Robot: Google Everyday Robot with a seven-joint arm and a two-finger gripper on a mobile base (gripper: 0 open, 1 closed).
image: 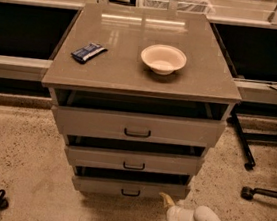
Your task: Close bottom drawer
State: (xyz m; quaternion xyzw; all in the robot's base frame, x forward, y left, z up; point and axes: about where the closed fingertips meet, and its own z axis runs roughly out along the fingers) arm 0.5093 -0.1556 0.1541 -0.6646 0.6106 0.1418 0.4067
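Glossy cabinet top (127,78), smooth plastic claw (165,215) nr matt bottom drawer (104,185).

The scene is lit warmly and moderately from above; a pale band of glare is seen across the far part of the smooth grey-brown cabinet top (139,22); a soft shadow is cast beneath the pale round bowl (163,59); the cavities above the drawer fronts are left dark, that above the grey-brown bottom drawer (130,187) included; a dark shadow is thrown onto the speckled beige floor (17,153) under the cabinet; the white arm's gripper (164,216), held low beside the drawer's right corner with yellowish fingers (166,200) spread apart, is lit evenly against that shadow.
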